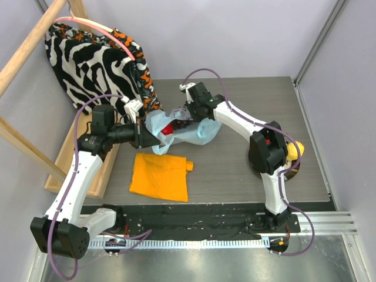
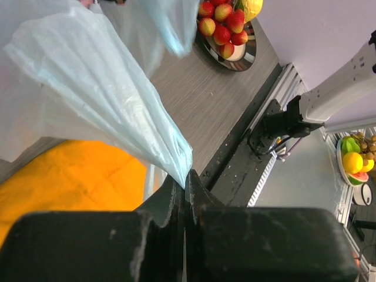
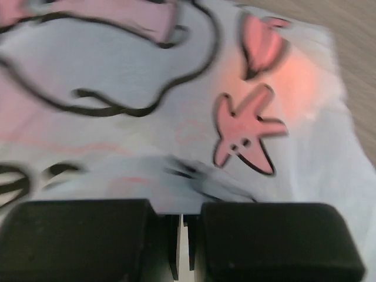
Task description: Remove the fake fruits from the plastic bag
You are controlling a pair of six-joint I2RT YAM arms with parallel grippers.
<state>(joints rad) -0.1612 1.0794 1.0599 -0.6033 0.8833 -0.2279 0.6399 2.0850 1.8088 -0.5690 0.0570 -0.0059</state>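
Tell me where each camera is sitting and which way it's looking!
Top camera: high behind the arms, looking down at the table; both whole arms show, left gripper and right gripper at the plastic bag.
Left wrist camera: on the left arm, looking past its shut fingers, pinching the bag, toward a plate holding strawberries.
Right wrist camera: on the right arm, close over the bag's pink print; its closed fingers show below.
Shared: all three see the bag; top and left wrist also see the orange cloth.

Plastic bag (image 1: 187, 128): pale blue, translucent, pink cartoon print, crumpled mid-table. One edge pinched tight in my left gripper (image 2: 185, 179), film stretched taut. Red fruit (image 1: 168, 128) visible inside bag. Strawberries (image 2: 222, 26) piled on plate (image 2: 248, 59), outside bag.
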